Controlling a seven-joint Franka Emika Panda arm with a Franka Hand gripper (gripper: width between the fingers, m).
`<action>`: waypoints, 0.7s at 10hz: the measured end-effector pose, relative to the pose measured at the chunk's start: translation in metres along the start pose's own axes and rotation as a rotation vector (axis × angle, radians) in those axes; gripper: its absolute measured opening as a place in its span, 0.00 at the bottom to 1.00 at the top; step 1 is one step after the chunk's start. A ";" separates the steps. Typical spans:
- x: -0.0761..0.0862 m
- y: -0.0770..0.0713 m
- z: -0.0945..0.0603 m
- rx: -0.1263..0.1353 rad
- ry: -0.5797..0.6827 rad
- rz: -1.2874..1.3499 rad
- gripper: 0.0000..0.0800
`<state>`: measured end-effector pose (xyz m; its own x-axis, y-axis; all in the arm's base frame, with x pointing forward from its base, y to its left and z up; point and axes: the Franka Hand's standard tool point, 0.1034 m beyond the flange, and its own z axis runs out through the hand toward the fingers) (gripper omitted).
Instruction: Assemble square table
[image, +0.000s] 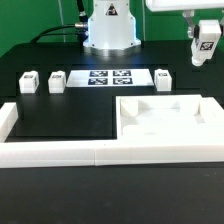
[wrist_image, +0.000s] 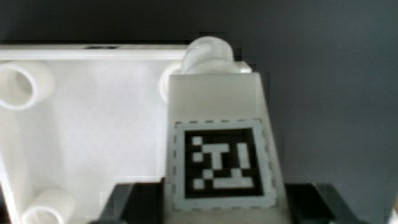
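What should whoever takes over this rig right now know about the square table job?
Gripper: shut on one leg block, raised in the air at the exterior view's right.
Tabletop: lies sockets up in the corner of the border wall, with no legs in it.
Three other leg blocks: loose on the table, either side of the marker board.
Done: one leg picked up.
Left: fit all four legs.
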<state>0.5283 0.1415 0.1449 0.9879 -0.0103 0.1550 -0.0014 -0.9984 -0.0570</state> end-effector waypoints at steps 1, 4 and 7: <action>0.024 0.003 -0.003 0.009 0.057 0.004 0.36; 0.076 0.004 -0.013 0.043 0.256 0.020 0.36; 0.068 0.001 -0.007 0.059 0.305 0.012 0.36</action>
<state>0.5946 0.1394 0.1625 0.8957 -0.0473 0.4421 0.0048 -0.9932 -0.1161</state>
